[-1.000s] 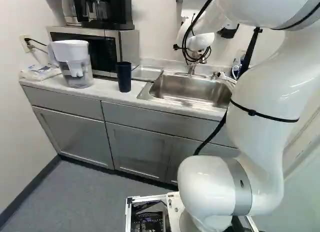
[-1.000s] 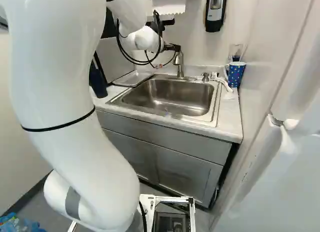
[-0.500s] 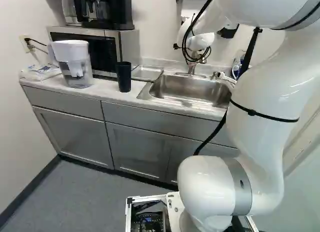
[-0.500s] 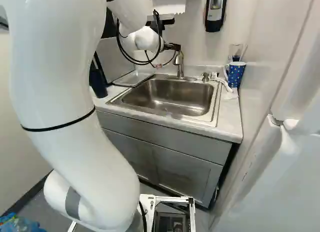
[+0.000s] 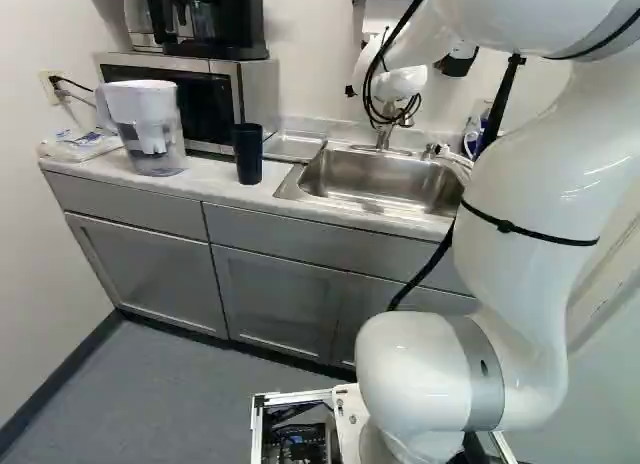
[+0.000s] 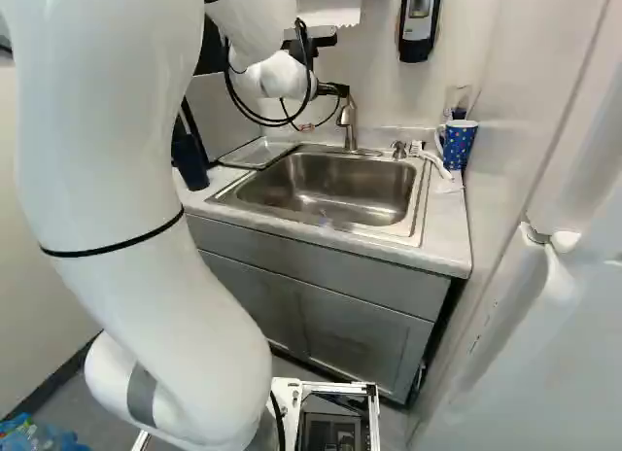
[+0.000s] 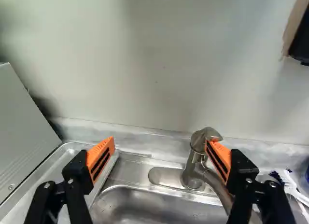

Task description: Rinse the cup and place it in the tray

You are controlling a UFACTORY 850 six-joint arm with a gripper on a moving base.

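At faucet [image 7: 193,175], has gripper [image 7: 160,143] wide open, gripping nothing. Treat dark cup [image 5: 248,154] as probably light, slippery; grasp around middle.

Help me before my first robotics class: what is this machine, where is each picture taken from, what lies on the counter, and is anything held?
The big white thing is a robot arm on a base. Two pictures come from cameras on that base, behind the arm to its left and right; the third comes from its wrist, looking along the gripper.

On the counter are a pitcher, a microwave and a dark cup. A metal tray lies beside the sink; across the sink are a spotted mug and a brush.

Nothing is held: the orange pads stand wide apart, one by the faucet; I can't tell whether it touches.
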